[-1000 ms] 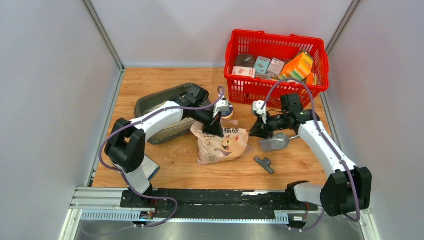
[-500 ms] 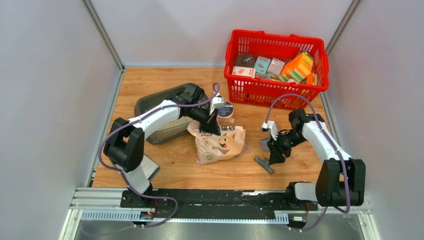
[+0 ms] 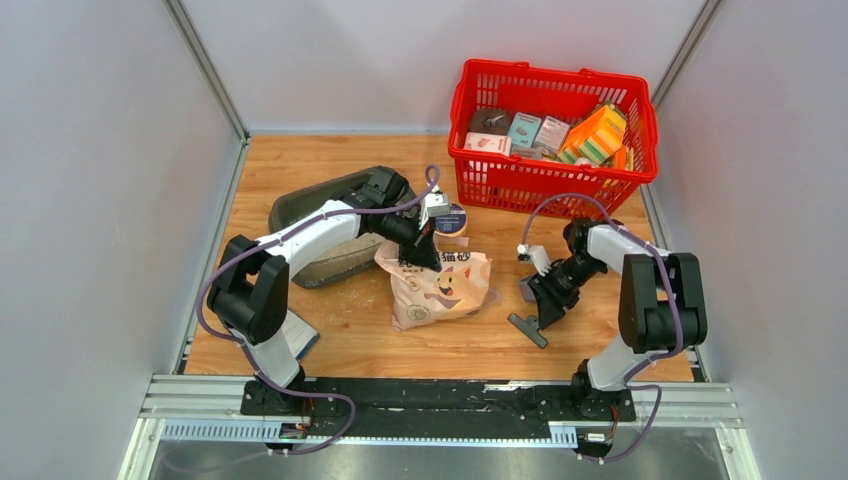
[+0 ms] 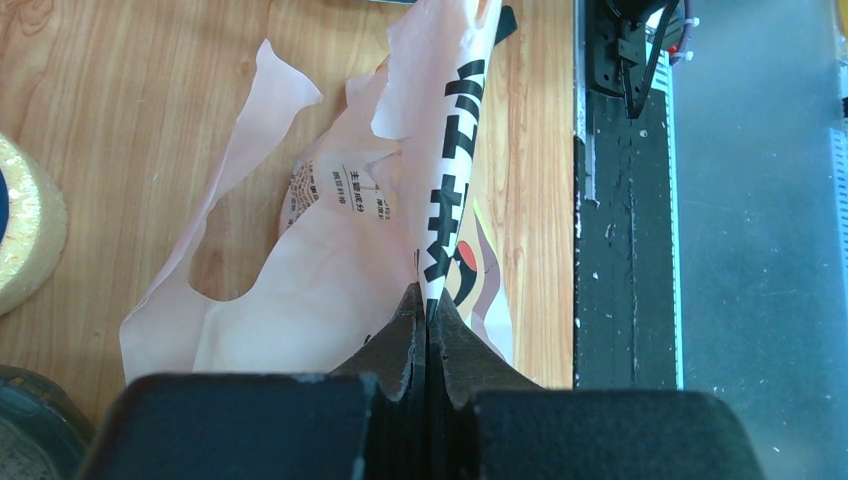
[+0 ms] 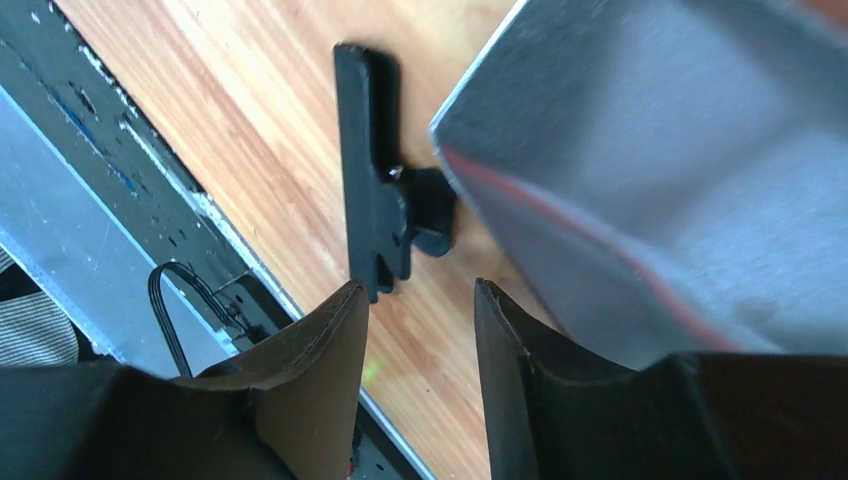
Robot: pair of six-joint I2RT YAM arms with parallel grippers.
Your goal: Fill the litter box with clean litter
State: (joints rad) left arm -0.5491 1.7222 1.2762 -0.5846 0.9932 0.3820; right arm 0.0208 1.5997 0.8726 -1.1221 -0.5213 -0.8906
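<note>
Overhead and wrist views of a wooden surface point(image 3: 330, 160) with two arms mounted on a black rail point(image 3: 430, 395) along its near edge.

Near the near edge, right of centre, lies a small black clip point(image 3: 527, 330) point(image 5: 380, 210), flat on the wood. The right gripper point(image 3: 538, 313) point(image 5: 418, 290) hangs just above and beside it, its fingers point(image 5: 320, 370) parted with only bare wood between them; they grip nothing. Just beyond the clip sits the silver scoop point(image 3: 527, 287) point(image 5: 660, 160), its metal bowl almost touching the clip's tab in the wrist view. The right arm is folded back sharply on itself toward the right edge.

At the centre of the surface lies the litter bag point(image 3: 445, 288) point(image 4: 320, 300), beige-pink with dark characters and a cartoon animal, slumped on its side. The left gripper point(image 3: 420, 262) point(image 4: 428, 298) has its fingers point(image 4: 400, 345) pressed together on a fold of the bag's torn upper edge, which stands up between them. The bag's contents are not visible.

Toward the left edge, about midway between near and far, rests the litter box point(image 3: 340, 263), a dark grey tray set at a slant. The left arm crosses over it and hides part of its interior, so its contents cannot be judged.

Just beyond the bag is a small round object point(image 3: 452, 220) point(image 4: 25, 240) with a yellow rim. In the far right corner stands the red basket point(image 3: 500, 185), holding assorted boxes and packets.
</note>
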